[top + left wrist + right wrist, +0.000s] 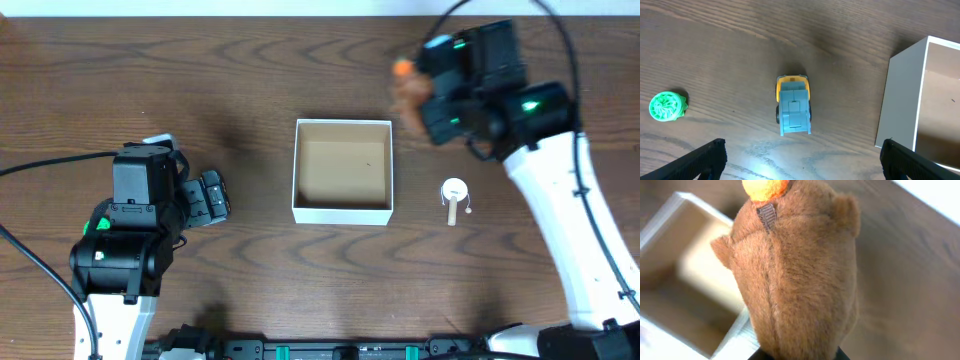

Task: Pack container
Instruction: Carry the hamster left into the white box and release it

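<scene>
Right pincer (422,98) is clamped on a brown plush toy (800,280) with an orange tip (765,187). The fur fills most of the right wrist view, and only dark slivers of the pincer show at the bottom edge. From overhead the toy is blurred, just off the far right corner of the container (343,170). The container stands open-topped in the middle of the counter (250,80), its brown inside showing. A small white piece (455,195) with a wooden peg lies near its right wall. Left pincer (212,196) is apart, well left of the container, its fingers (705,160) spread wide above a blue and yellow toy truck (793,107). In the left wrist view the truck lies between a green round toy (667,106) and the container's white wall.
</scene>
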You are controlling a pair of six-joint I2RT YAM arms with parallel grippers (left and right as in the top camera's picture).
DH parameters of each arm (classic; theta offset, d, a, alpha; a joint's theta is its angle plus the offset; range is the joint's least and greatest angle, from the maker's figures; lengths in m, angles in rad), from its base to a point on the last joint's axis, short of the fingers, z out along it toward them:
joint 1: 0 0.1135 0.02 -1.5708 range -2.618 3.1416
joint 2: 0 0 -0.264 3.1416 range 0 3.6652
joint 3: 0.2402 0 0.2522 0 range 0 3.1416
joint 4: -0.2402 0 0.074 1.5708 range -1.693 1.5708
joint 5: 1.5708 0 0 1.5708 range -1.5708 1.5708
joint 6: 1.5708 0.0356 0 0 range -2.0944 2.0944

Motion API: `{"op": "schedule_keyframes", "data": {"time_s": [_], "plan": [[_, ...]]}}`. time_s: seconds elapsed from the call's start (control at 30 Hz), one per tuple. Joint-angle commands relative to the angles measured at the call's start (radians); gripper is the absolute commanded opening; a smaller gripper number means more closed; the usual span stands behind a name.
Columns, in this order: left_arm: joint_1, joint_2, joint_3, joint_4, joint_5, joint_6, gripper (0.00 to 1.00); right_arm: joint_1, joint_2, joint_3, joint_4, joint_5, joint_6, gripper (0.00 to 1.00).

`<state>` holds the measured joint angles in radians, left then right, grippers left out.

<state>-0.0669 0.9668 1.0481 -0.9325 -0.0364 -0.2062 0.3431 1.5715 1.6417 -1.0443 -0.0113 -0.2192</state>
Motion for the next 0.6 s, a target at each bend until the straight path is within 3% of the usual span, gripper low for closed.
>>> {"op": "schedule_keyframes", "data": {"time_s": [0.0, 0.1, 0.23, 0.57], "plan": [[0.005, 0.0, 0.02, -0.002, -0.005, -0.002, 0.98, 0.106, 0.037, -0.003, 0.02, 0.0, -0.012, 0.01], [0.005, 0.0, 0.02, -0.002, -0.005, -0.002, 0.98, 0.18, 0.079, -0.003, 0.034, 0.0, -0.023, 0.08], [0.005, 0.0, 0.02, -0.002, -0.005, -0.002, 0.98, 0.215, 0.172, -0.003, 0.033, 0.0, -0.082, 0.01], [0.005, 0.0, 0.02, -0.002, -0.005, -0.002, 0.98, 0.216, 0.379, -0.003, -0.035, 0.0, -0.064, 0.01]]}}
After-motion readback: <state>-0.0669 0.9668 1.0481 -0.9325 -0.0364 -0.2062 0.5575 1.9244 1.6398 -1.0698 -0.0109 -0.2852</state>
